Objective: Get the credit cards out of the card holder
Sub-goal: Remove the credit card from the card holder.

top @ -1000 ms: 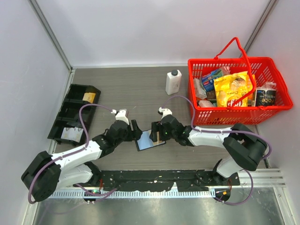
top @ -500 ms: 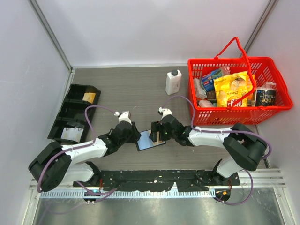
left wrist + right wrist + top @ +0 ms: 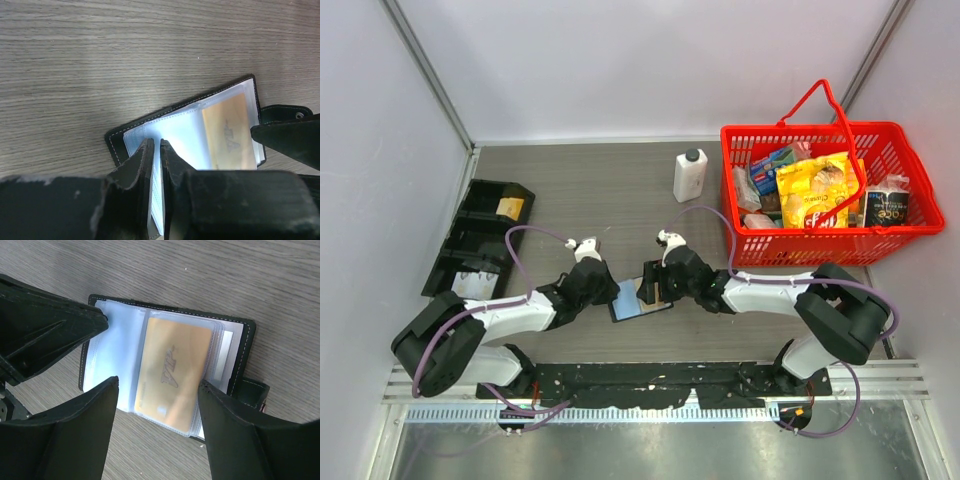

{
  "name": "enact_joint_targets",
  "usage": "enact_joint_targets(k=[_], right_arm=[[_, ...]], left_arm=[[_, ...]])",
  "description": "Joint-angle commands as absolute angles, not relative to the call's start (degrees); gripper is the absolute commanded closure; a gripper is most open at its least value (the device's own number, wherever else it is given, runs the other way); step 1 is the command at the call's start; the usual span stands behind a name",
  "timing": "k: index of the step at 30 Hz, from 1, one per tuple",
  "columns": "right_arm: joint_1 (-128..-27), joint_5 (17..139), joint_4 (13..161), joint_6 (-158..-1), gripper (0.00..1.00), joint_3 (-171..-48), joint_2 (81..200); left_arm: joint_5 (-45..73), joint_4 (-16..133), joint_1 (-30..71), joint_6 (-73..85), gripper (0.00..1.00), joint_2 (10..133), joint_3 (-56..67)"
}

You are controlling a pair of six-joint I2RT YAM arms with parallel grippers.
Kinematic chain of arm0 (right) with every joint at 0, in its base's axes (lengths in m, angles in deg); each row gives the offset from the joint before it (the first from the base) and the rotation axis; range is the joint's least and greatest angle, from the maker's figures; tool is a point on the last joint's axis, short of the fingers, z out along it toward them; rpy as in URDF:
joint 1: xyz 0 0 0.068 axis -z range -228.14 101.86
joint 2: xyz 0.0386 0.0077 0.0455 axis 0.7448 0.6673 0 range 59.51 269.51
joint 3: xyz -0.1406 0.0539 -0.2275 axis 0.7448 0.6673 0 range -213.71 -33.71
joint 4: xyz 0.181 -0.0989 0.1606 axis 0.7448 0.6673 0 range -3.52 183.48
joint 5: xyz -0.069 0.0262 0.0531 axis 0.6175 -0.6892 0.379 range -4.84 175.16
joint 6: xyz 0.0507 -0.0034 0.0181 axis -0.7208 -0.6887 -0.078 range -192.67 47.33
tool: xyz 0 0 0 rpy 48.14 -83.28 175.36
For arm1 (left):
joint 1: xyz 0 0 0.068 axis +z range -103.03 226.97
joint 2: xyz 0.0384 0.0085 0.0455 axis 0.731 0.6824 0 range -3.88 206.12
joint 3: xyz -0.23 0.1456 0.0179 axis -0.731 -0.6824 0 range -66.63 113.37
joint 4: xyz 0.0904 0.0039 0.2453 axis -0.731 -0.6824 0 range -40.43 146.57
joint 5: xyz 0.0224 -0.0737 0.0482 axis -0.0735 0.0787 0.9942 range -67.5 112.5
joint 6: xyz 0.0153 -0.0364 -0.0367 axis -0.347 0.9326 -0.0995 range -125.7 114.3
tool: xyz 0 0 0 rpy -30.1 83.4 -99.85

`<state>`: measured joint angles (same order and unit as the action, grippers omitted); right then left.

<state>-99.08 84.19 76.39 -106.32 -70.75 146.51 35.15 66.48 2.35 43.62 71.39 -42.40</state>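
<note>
While the card holder (image 3: 642, 298) is lying open and flat on the tabletop (image 3: 620, 190), a little way out from the two arm bases, both arms are leaning in at it, one from each side. The left fingers (image 3: 142, 165) are sitting nearly together with only a thin slit between them. A pale blue leaf (image 3: 177, 137) of the holder's left half is running into that slit, so they are looking clamped on its edge. The right fingers (image 3: 85, 430) are standing wide apart over the right half, one on each side of a yellowish-orange card (image 3: 172, 372) that is sitting inside a clear pocket. I cannot tell whether they are touching the holder. The little snap tab (image 3: 252, 390) is sticking out from the right edge. Farther back, a white bottle (image 3: 689, 176) is standing upright just beside a red basket (image 3: 800, 245) that is holding packets, and a black tray (image 3: 470, 245) is lying well apart by the left wall.
</note>
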Motion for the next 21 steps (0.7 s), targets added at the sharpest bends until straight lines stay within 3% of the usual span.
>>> enact_joint_targets(k=[1,12,21], right_arm=[[-99.29,81.91,72.94,-107.12,0.33,-70.71,143.89],[-99.21,76.2,72.24,-106.5,0.48,-72.3,140.63],[-99.64,68.21,63.9,-109.4,0.57,-73.0,147.74]], left_arm=[[36.83,66.77,2.15,43.96,0.87,72.32,-41.76],[36.83,67.12,2.15,43.87,0.87,71.71,-42.02],[38.14,68.35,2.15,44.31,0.82,67.5,-44.48]])
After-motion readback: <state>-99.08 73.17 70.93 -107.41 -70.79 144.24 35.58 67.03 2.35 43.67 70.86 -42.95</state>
